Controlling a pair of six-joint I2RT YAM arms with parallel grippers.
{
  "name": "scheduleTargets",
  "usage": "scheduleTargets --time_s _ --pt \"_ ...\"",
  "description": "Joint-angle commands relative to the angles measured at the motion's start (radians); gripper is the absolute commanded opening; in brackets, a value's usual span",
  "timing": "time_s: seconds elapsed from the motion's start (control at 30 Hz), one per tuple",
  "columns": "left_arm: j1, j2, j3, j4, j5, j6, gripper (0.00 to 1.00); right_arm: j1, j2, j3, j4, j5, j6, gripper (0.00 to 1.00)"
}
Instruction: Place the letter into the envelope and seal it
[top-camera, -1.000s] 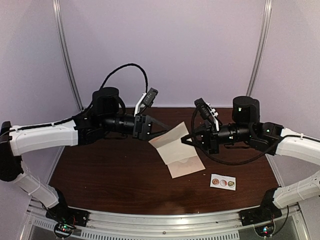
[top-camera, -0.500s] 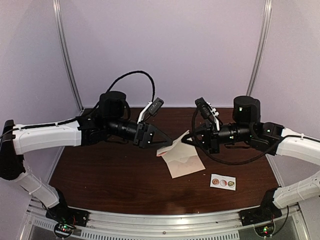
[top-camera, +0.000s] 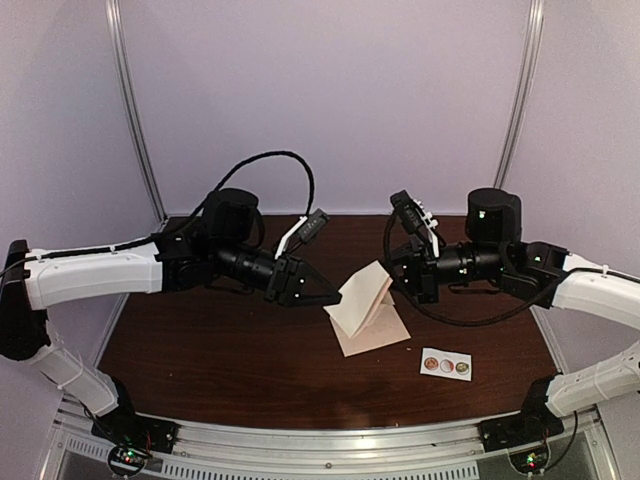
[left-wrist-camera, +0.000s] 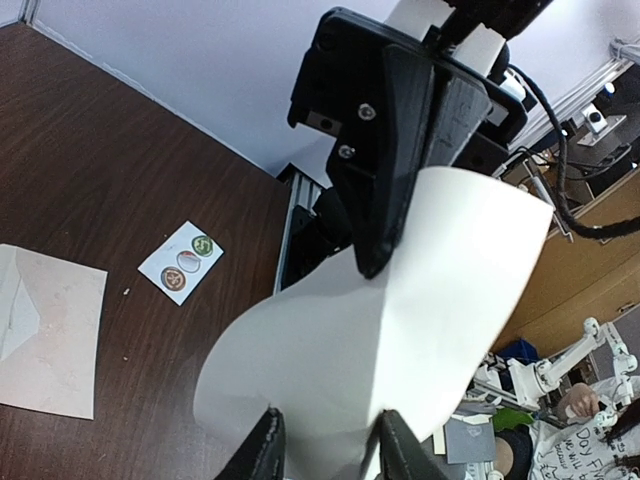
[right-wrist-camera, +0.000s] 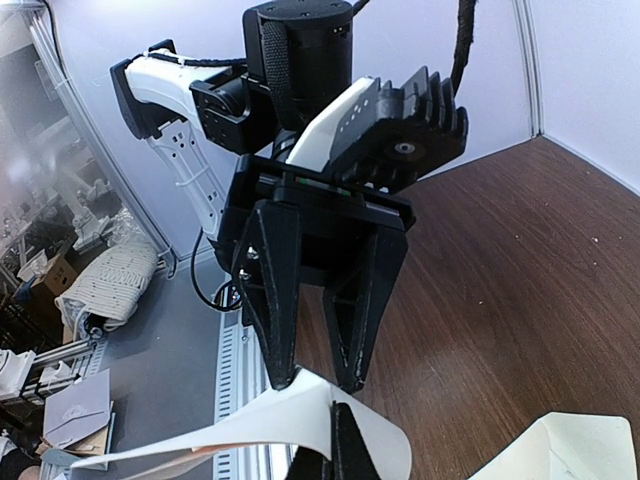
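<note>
My right gripper pinches the letter at mid-frame. My left gripper stands spread around the letter's edge. The envelope lies flat just below it.

The dark brown wooden surface carries a pale tan envelope lying flat right of its middle, and a small white strip of three round stickers nearer the front right corner.
</note>
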Motion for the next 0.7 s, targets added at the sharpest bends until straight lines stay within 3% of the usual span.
scheduleTargets --time_s 0.0,0.5,0.57,0.67 --pt "-0.004 -0.023 -0.001 -0.003 -0.008 0.039 0.32 0.003 0.004 0.036 0.031 -0.010 0.013 0.00" --pt "-0.004 -0.025 0.013 -0.080 -0.021 0.105 0.11 0.002 0.026 0.043 0.012 0.024 0.016 0.00" --pt "-0.005 -0.031 0.023 -0.113 -0.050 0.139 0.19 0.003 0.029 0.043 0.003 0.048 0.015 0.00" --pt "-0.003 -0.085 -0.007 -0.090 -0.137 0.172 0.46 -0.009 0.033 0.041 -0.012 0.105 0.033 0.00"
